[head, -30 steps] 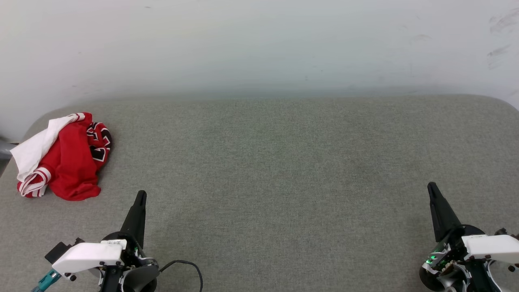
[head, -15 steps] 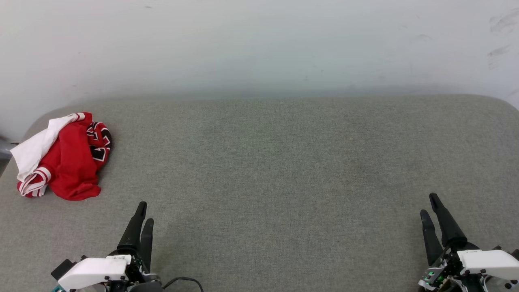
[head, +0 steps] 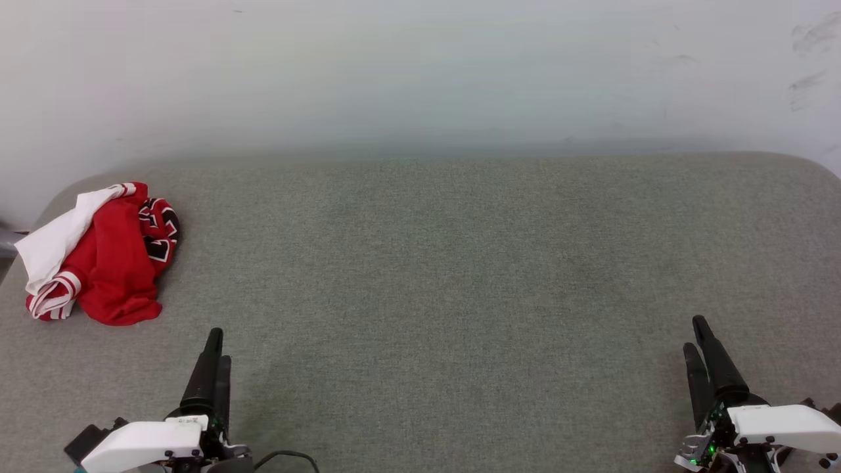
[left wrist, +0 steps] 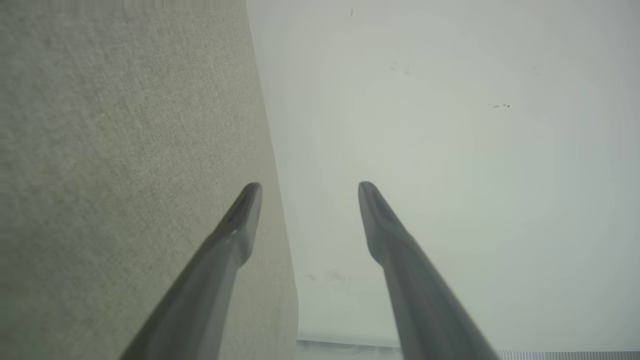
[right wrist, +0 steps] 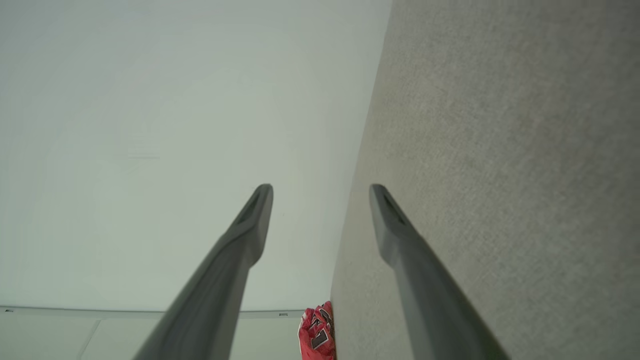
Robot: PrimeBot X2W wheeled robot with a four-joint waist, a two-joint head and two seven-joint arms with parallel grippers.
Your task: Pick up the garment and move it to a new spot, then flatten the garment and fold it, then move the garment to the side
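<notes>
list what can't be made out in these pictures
- head view: shirt is crumpled, its print mostly folded under, unreadable
- right wrist view: shirt tiny, cut by the bottom edge
- head view: left hand and right hand, arms behind them cut off by the bottom edge; fingers overlap, hiding their gap

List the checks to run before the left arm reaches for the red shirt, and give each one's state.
1. Left gripper open: ok.
2. Right gripper open: ok.
3. Garment free of both grippers: ok.
4. Garment wholly on the table: cannot tell; its white sleeve reaches the left edge.
5. Way from left gripper to garment unobstructed: ok.
6. Garment flat: not ok, it lies bunched.
</notes>
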